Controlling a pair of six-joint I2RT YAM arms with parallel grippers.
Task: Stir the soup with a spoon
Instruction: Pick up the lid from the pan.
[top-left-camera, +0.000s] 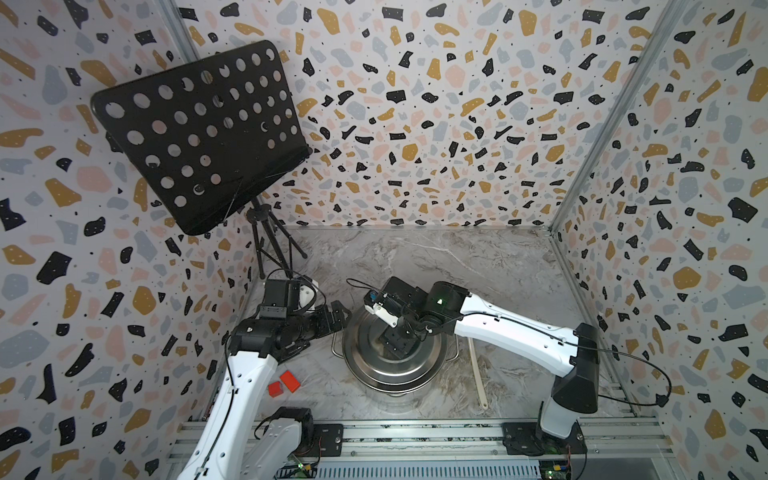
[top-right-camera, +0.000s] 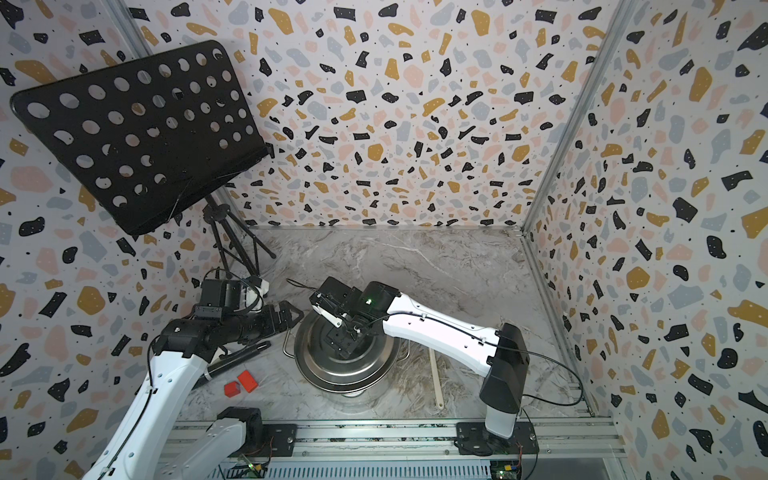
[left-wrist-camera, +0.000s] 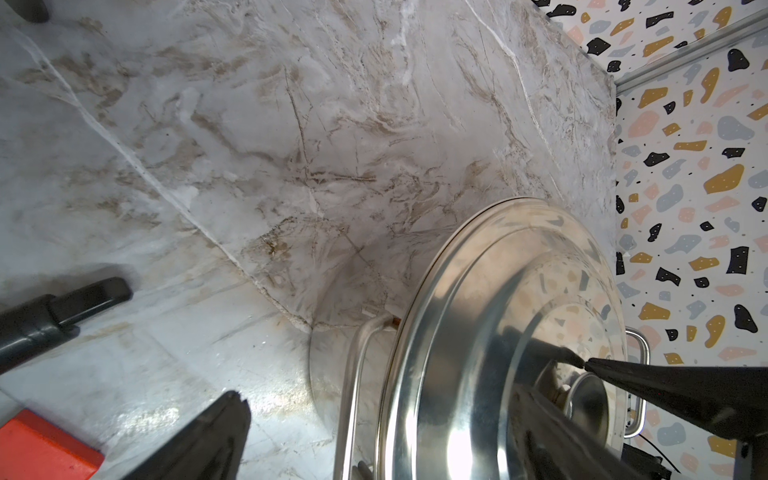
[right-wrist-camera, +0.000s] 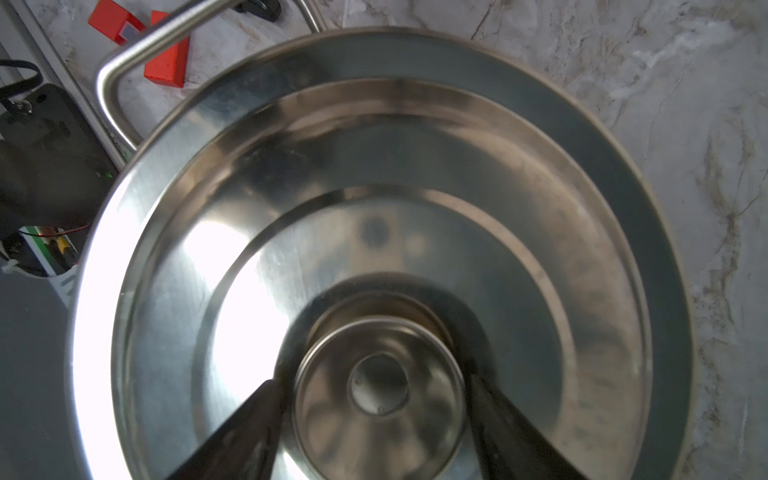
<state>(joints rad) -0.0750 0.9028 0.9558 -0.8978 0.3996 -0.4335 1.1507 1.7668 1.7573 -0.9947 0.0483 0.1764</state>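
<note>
— Right pincer (right-wrist-camera: 372, 382) straddles round steel knob (right-wrist-camera: 332, 415) of flat steel lid (top-left-camera: 365, 365); pinch unconfirmed. Left pincer (top-right-camera: 294, 313) spread, beside large steel stockpot (top-left-camera: 392, 394).
— Cream-white plastic ladle (top-left-camera: 477, 372) lies on marble counter (top-left-camera: 415, 270) beside pot, right arm's side. Likely light, stiff, slick; grip mid-handle.

We find the pot (top-left-camera: 397, 397) low in the centre of both top views (top-right-camera: 353, 392). It is a large round stockpot of shiny steel, standing upright on the marble table (top-left-camera: 478, 266), with a wire loop handle sticking out at its left and right sides. A flat steel lid (top-left-camera: 374, 370) sits on it and closes it, so its inside is hidden from us. The spoon (top-left-camera: 478, 374) lies flat on the table just right of the pot in both top views (top-right-camera: 435, 378). We see its slim, straight, cream-white handle running almost vertically in the frame. Its upper end is covered, and we cannot make out the bowl.
</note>
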